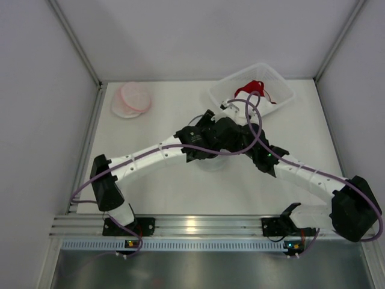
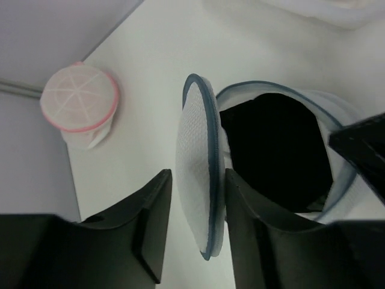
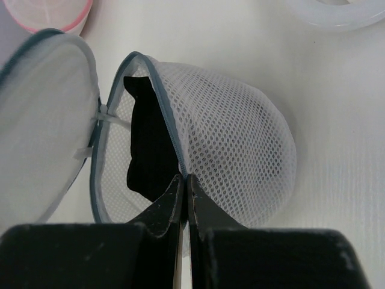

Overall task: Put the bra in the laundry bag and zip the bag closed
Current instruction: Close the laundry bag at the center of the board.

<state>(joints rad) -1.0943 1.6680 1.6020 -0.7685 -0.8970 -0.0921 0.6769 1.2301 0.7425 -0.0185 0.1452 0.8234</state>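
While the black bra [image 3: 147, 150] already sits inside the white mesh laundry bag [image 3: 240, 144] at the centre of the surface [image 1: 180, 192], the bag is not yet zipped. Its round lid [image 2: 195, 138] stands on edge, swung away from the opening. The right gripper [image 3: 183, 180] is clenched on the bag's blue-grey rim [image 3: 157, 90] at the bottom of the right wrist frame, apparently to pin the body so it cannot slide or collapse during closing. The left gripper [image 2: 198, 176] straddles the lid, one finger on each side. The lid touches the right-hand finger, but a thin strip of surface shows beside the other, so whether it is truly clamped cannot be told. Holding the lid upright there would keep the mouth clear and ready the lid to fold down over the bra. A pink-trimmed bag [image 2: 81, 99] lies in the upper left, well apart, and a clear bin [image 1: 252, 90] sits at the upper right.
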